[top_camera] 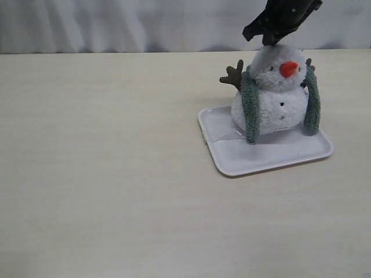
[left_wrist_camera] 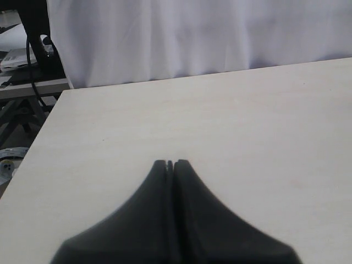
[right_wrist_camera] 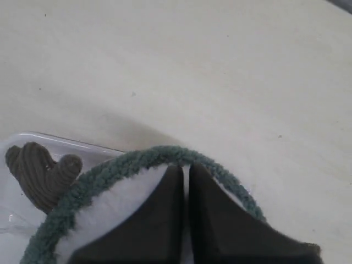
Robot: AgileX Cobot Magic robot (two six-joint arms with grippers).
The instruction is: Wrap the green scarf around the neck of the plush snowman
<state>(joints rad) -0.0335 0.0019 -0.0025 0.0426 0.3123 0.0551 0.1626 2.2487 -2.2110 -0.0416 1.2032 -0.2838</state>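
The plush snowman (top_camera: 272, 101) stands upright on a white tray (top_camera: 272, 157), orange nose facing forward-right. The green scarf (top_camera: 250, 113) runs behind its neck (top_camera: 268, 88), and both ends hang down the front of the body, one on each side, uncrossed. My right gripper (top_camera: 272, 39) sits just above the head, touching or nearly touching its top, jaws shut with nothing between them. In the right wrist view that gripper (right_wrist_camera: 186, 168) points at the scarf's curve (right_wrist_camera: 137, 160) over the white head (right_wrist_camera: 118, 206). My left gripper (left_wrist_camera: 171, 163) is shut over bare table, out of the exterior view.
A brown twig arm (top_camera: 233, 75) sticks out on the snowman's left side, seen also as the twig arm (right_wrist_camera: 41, 173) over the tray rim (right_wrist_camera: 82, 144). White curtain backs the table. The table's left edge (left_wrist_camera: 38, 137) shows with cables and clutter beyond it.
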